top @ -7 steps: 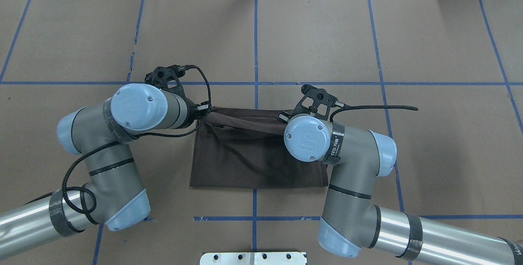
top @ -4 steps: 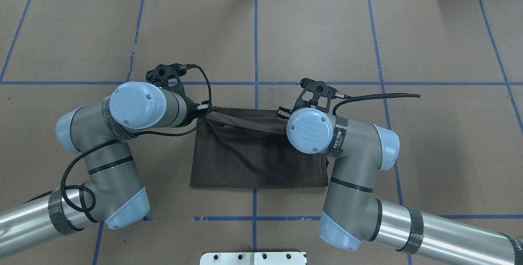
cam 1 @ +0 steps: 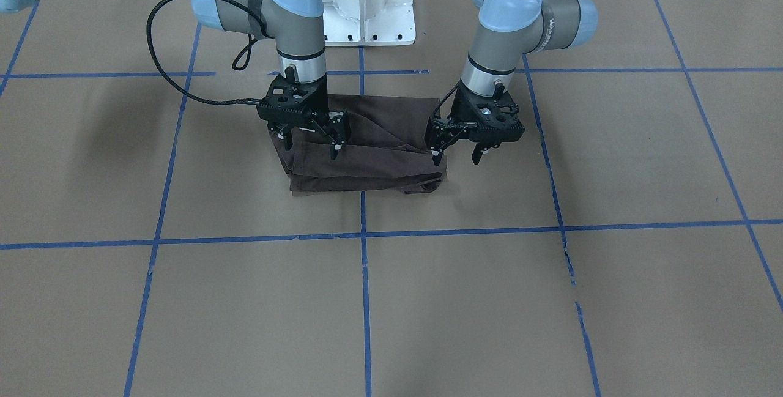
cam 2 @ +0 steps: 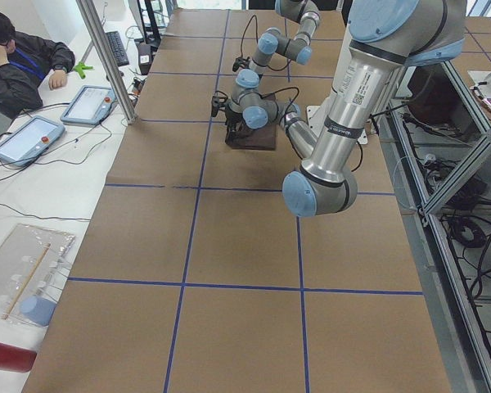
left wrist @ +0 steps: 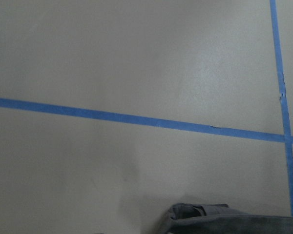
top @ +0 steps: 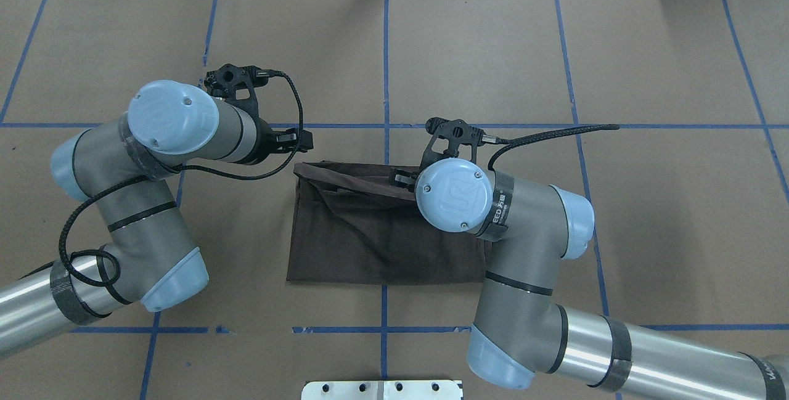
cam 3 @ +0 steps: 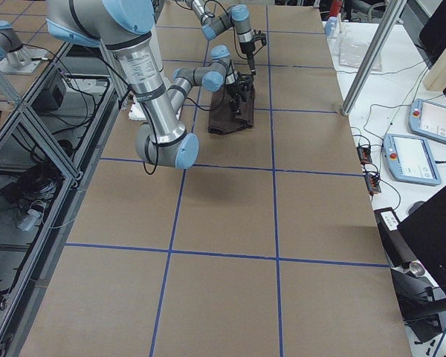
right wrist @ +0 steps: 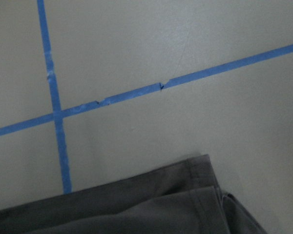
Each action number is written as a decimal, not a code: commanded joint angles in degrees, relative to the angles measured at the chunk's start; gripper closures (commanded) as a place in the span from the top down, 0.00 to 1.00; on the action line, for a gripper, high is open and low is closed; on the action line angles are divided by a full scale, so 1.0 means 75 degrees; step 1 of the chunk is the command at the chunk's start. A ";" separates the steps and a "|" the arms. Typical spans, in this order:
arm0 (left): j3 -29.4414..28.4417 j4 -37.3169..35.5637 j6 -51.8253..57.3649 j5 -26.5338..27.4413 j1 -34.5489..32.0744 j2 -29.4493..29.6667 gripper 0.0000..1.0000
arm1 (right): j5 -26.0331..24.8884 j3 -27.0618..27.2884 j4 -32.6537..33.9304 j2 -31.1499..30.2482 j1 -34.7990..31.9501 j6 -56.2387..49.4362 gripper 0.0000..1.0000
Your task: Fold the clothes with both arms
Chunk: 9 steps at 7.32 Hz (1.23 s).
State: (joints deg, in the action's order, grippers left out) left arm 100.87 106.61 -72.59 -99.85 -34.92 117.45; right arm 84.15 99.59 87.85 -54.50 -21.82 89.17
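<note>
Left gripper (cam 1: 456, 153) spread at T-shirt (cam 1: 374, 143) edge, right gripper (cam 1: 309, 144) above T-shirt

Our left gripper (cam 1: 456, 155) hangs at shirt's (cam 1: 373, 167) end edge, jaws apart, one finger beyond cloth. Our right gripper (cam 1: 308, 143) hangs over shirt's other end, jaws apart. Both point down at a slant.

The dark brown T-shirt (top: 382, 246) lies in the middle, folded into a rough rectangle, smooth along its near edge and rumpled along the far one. The grey left arm (top: 154, 203) bends in from the left, the left gripper (cam 1: 456, 151) spread wide by the shirt's far left corner. The right arm (top: 530, 264) leans over the far right corner, the right gripper (cam 1: 310, 143) likewise spread above the cloth.
</note>
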 commanded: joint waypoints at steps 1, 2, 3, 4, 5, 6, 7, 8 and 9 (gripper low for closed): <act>0.0004 0.0001 0.0105 -0.0034 -0.0055 -0.0015 1.00 | -0.0494 -0.0048 0.0075 0.0082 0.0609 -0.0740 1.00; 0.0004 0.0001 0.0105 -0.0034 -0.0055 -0.0027 1.00 | -0.0857 -0.0106 0.0087 -0.0080 0.0728 -0.1394 1.00; 0.0004 0.0012 0.0105 -0.0034 -0.0055 -0.0027 1.00 | -0.0942 -0.0142 0.0273 -0.0116 0.0741 -0.2097 1.00; 0.0004 0.0012 0.0105 -0.0034 -0.0055 -0.0027 1.00 | -0.0943 -0.0246 0.0298 -0.0117 0.0753 -0.2139 1.00; 0.0004 0.0012 0.0093 -0.0034 -0.0055 -0.0038 1.00 | -0.0943 -0.0271 0.0298 -0.0105 0.0776 -0.2151 1.00; 0.0004 0.0012 0.0093 -0.0034 -0.0055 -0.0038 1.00 | -0.0966 -0.0341 0.0298 -0.0082 0.0765 -0.2279 1.00; 0.0004 0.0001 0.0081 -0.0034 -0.0055 -0.0038 1.00 | -0.1025 -0.0399 0.0298 -0.0058 0.0649 -0.2465 1.00; 0.0016 0.0012 0.0070 -0.0034 -0.0055 -0.0038 1.00 | -0.1025 -0.0481 0.0286 -0.0058 0.0485 -0.2595 1.00; 0.0016 0.0012 0.0070 -0.0034 -0.0055 -0.0050 1.00 | -0.1025 -0.0668 0.0240 -0.0047 0.0309 -0.2666 1.00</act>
State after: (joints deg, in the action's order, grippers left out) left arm 100.96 106.68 -72.03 -100.11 -35.33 117.13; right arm 76.53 95.95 89.95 -54.94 -17.96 70.14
